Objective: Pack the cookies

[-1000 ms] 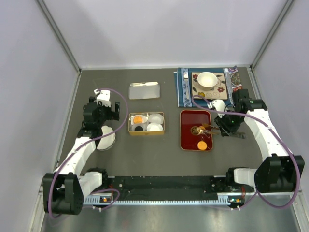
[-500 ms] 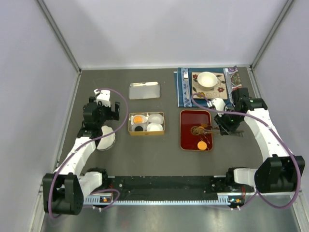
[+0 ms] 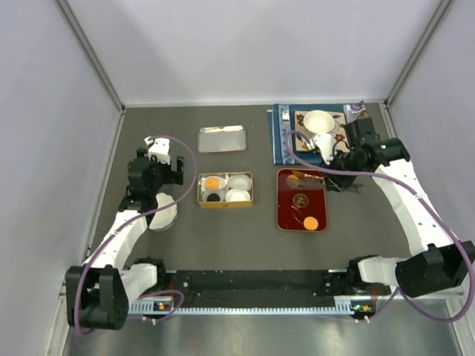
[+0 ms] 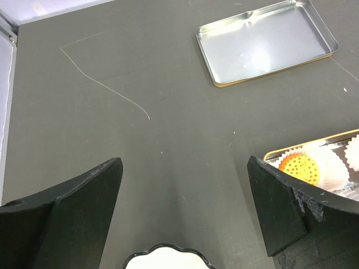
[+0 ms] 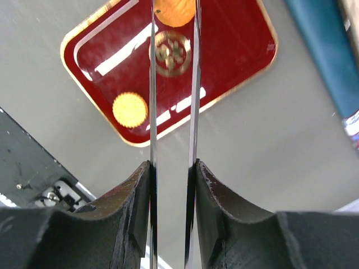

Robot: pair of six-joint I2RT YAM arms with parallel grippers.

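Observation:
My right gripper (image 5: 172,165) is shut on metal tongs (image 5: 152,84). An orange cookie (image 5: 174,11) sits between the tongs' tips, above the far part of the red tray (image 5: 235,50). A second orange cookie (image 5: 130,109) lies on the tray, which also shows in the top view (image 3: 285,215) with that cookie (image 3: 310,222). The gold tin (image 3: 225,203) holds white paper cups, one with an orange cookie (image 3: 213,182) and one with a black-brown cookie (image 3: 214,196). My left gripper (image 4: 184,165) is open and empty, left of the tin (image 4: 314,147).
The tin's silver lid (image 3: 222,138) lies behind the tin and shows in the left wrist view (image 4: 266,42). A white bowl (image 3: 318,122) stands on a patterned mat at the back right. A white scalloped dish (image 3: 163,213) lies under my left arm.
My right arm has drawn back and up, carrying the tongs from the tray's middle toward its far edge. The left arm has not moved.

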